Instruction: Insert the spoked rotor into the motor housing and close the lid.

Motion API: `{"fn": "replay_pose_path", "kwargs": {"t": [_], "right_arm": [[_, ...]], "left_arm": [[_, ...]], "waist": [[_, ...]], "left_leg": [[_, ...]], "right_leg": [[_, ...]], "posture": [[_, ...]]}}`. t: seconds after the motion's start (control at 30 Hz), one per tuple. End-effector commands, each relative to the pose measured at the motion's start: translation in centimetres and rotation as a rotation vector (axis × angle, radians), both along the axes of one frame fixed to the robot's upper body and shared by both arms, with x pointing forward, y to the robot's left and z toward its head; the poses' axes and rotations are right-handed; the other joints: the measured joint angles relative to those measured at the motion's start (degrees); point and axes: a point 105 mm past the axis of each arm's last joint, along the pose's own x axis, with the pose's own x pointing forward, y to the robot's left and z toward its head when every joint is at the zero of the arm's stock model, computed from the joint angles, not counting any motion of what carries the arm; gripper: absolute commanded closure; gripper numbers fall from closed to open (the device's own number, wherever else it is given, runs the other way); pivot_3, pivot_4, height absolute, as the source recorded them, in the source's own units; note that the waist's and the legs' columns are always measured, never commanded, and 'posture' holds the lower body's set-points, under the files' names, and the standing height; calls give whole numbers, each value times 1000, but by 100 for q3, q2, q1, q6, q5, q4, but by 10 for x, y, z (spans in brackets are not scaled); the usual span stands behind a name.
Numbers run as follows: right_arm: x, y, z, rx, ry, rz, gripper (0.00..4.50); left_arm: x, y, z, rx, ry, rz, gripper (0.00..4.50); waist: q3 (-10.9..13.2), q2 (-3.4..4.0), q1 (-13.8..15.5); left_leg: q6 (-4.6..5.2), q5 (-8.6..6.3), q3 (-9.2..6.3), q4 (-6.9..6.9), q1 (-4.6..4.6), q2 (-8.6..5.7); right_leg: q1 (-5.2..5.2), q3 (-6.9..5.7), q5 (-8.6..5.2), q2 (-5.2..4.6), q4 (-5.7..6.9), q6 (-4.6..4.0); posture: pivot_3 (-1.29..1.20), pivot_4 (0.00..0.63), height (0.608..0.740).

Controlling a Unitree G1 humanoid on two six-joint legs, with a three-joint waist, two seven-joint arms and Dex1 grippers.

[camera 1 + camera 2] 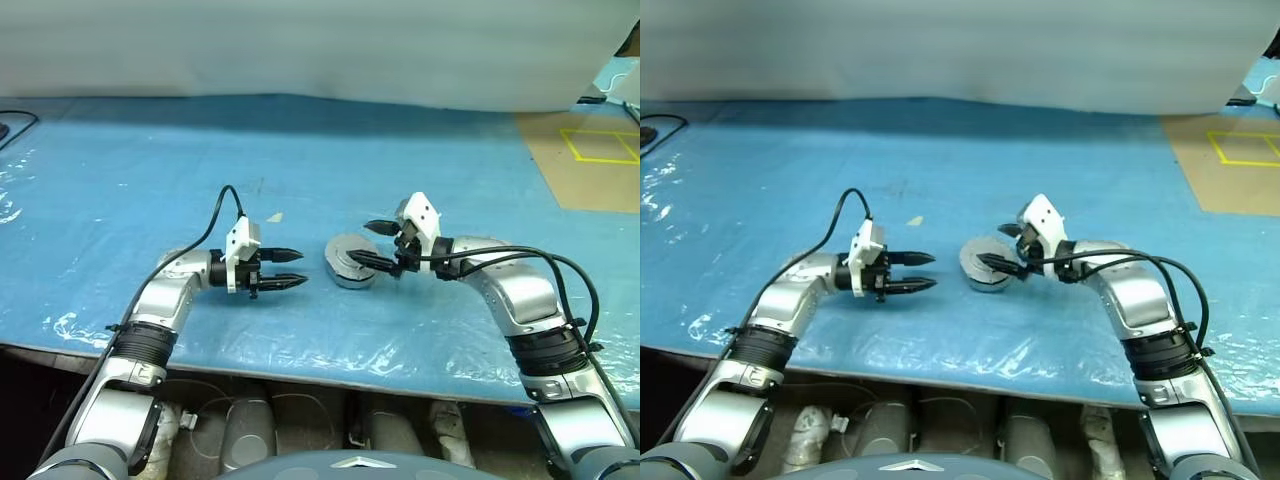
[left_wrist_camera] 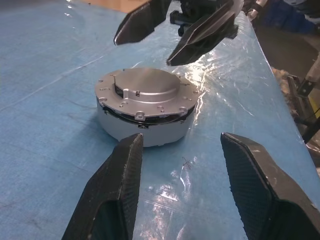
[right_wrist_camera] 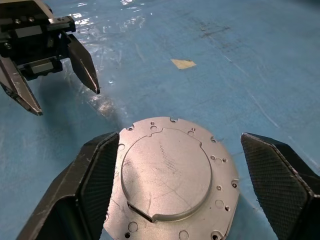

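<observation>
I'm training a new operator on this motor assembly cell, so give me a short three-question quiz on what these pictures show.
1. True or false: the lid lies down on top of the motor housing.
2. Which gripper is open above the housing: A) the left gripper, B) the right gripper?
3. What small pale thing lies on the blue table cover beyond the grippers?

Key
1. True.
2. B. The right gripper stands open above the housing; the left is open beside it, apart from it.
3. A scrap of tape or paper.
</observation>
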Motion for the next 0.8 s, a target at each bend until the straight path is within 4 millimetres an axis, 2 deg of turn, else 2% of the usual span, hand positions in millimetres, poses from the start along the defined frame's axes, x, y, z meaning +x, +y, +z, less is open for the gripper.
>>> {"fn": "replay_pose_path", "kwargs": {"t": [0.03,0.13,0.33,0.57,0.8], "right_arm": [[-13,12,1,-14,-13,69,594],[-15,13,-13,-62,2,81,594],[-2,5,-31,-114,-28,19,594],[3,1,-26,-115,-64,17,594],[2,2,-55,-176,-44,11,594]], "left_arm": [[-1,0,10,-24,-40,0,1909],[-2,0,9,-23,-36,2,1909],[-2,0,9,-16,-42,7,1909],[-2,0,9,-15,-43,12,1909],[-2,-1,9,-17,-43,12,1909]], "waist": [[0,0,0],[1,1,2],[1,1,1],[1,1,-3],[1,0,-11]], "left_leg": [[0,0,0,0,-3,1],[0,-1,0,1,-4,0],[0,-1,0,6,1,0],[0,-1,0,5,4,-1],[0,-1,0,5,19,0]], "right_leg": [[-3,-1,-1,0,0,-1],[-3,-1,-2,-1,0,0],[2,-1,-3,-2,3,6],[5,-1,-2,-2,3,3],[19,-1,-2,-2,4,3]], "posture": [[0,150,740],[0,150,740],[0,150,740],[0,150,740],[0,150,740]]}}
